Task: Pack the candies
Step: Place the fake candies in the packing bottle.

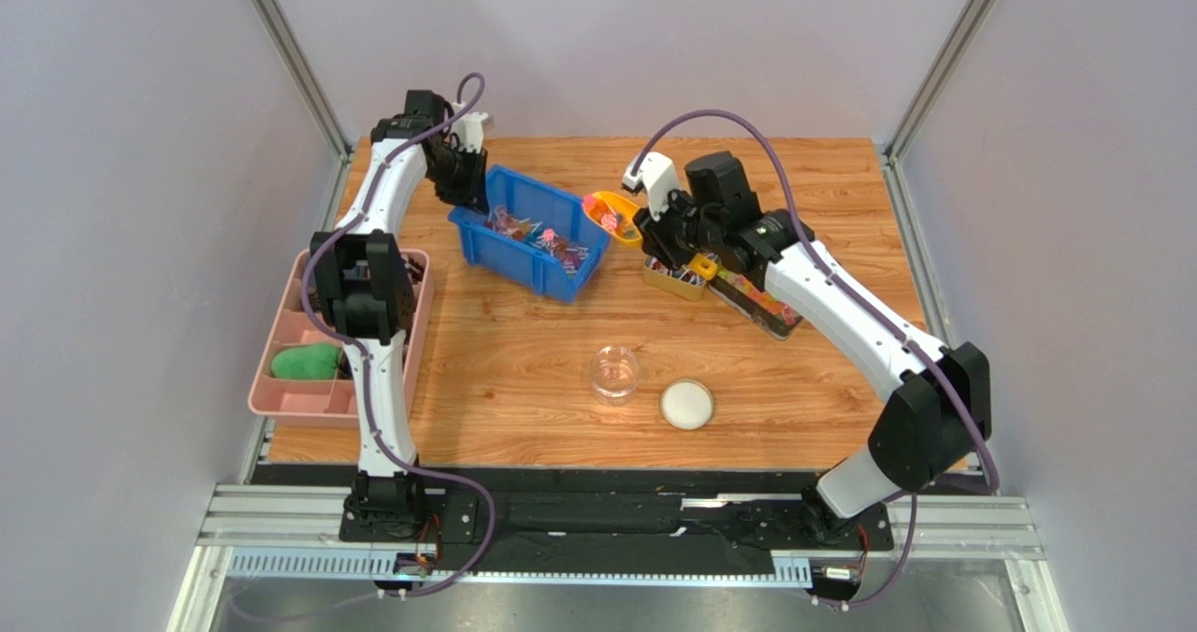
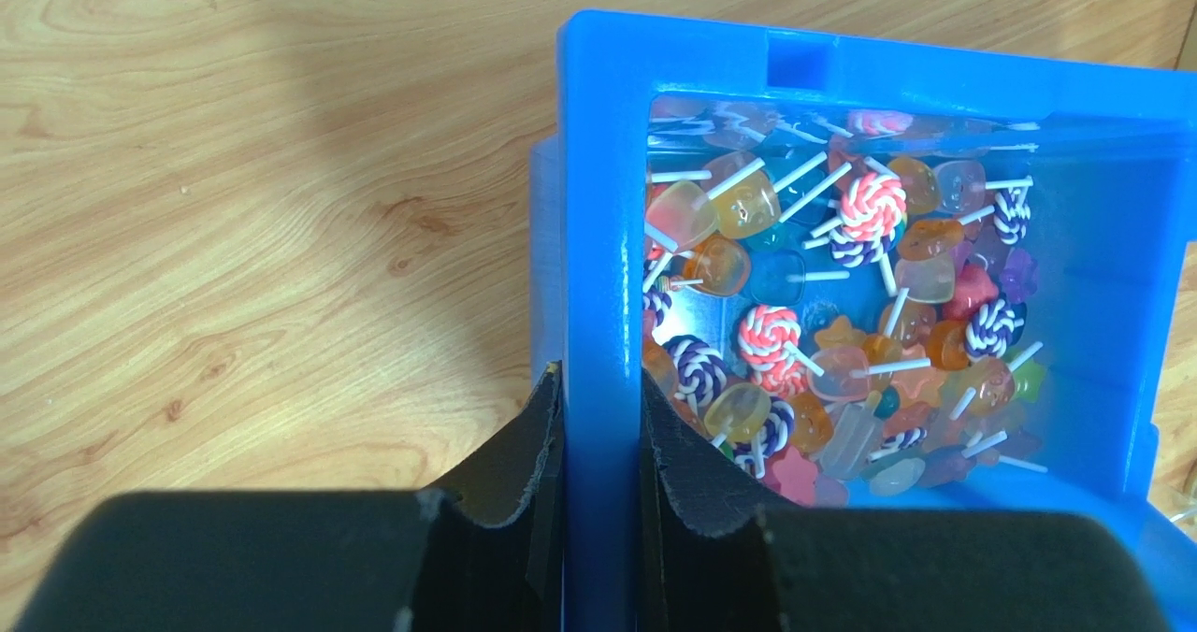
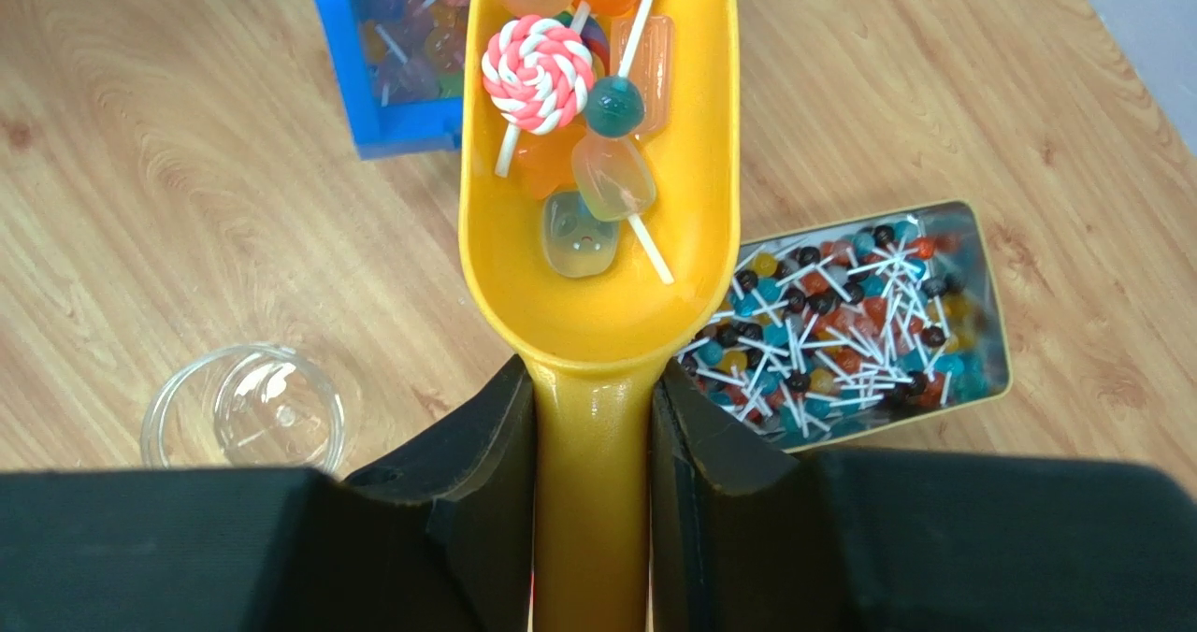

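Note:
The candies (image 2: 829, 324) are small mixed-colour lollipops and jelly shapes on white sticks, filling a blue bin (image 1: 527, 233). My left gripper (image 2: 602, 422) is shut on the bin's left wall (image 2: 604, 240), one finger outside and one inside; in the top view it (image 1: 464, 183) is at the bin's far left corner. My right gripper (image 3: 593, 408) is shut on the handle of a yellow scoop (image 3: 597, 296) that carries several candies (image 3: 569, 113). In the top view the scoop (image 1: 614, 216) hangs just right of the bin, with the right gripper (image 1: 658, 228) to the right of it.
An open glass jar (image 1: 614, 373) and its white lid (image 1: 687, 405) stand on the wooden table in front. A tin of tiny lollipops (image 1: 759, 303) and a tin of other candies lie under the right arm. A pink divided tray (image 1: 408, 338) with a green lump (image 1: 306, 363) sits at the left edge.

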`<state>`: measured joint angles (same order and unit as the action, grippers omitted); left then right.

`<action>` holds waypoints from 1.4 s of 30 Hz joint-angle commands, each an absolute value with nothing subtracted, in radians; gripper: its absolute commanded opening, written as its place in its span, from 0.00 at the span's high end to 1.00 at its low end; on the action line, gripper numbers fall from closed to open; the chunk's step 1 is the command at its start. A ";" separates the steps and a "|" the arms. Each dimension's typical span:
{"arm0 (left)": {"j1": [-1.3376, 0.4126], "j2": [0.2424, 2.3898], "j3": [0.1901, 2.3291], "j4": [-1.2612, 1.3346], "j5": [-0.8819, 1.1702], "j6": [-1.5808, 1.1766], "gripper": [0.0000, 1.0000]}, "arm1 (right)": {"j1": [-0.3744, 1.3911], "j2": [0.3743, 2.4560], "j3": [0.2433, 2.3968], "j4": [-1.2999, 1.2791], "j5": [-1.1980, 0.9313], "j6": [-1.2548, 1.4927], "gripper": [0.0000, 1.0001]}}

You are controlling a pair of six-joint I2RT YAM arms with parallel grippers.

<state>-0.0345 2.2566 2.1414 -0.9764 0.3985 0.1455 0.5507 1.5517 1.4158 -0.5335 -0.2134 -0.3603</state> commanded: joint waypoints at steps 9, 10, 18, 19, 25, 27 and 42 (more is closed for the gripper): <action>-0.023 2.220 2.175 -0.954 0.477 0.103 1.00 | 0.546 1.365 1.270 -0.641 -0.261 -0.466 1.00; -0.023 2.218 2.175 -0.953 0.477 0.106 1.00 | 0.548 1.356 1.270 -0.662 -0.267 -0.474 1.00; -0.014 2.206 2.154 -0.933 0.453 0.106 1.00 | 0.592 1.299 1.217 -0.844 -0.265 -0.548 1.00; -0.012 2.204 2.148 -0.921 0.448 0.107 1.00 | 0.601 1.298 1.209 -0.853 -0.259 -0.554 1.00; -0.009 2.172 2.076 -0.852 0.437 0.098 1.00 | 0.672 1.304 1.201 -0.936 -0.196 -0.578 1.00; -0.009 2.166 2.060 -0.848 0.446 0.100 1.00 | 0.690 1.310 1.212 -0.960 -0.173 -0.581 1.00; -0.011 2.085 1.950 -0.773 0.486 0.101 1.00 | 0.802 1.402 1.253 -1.060 -0.023 -0.583 1.00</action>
<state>-0.0124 2.1960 1.9427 -0.8173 0.4015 0.1341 0.7815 1.4036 1.2072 -1.0550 -0.0689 -0.5747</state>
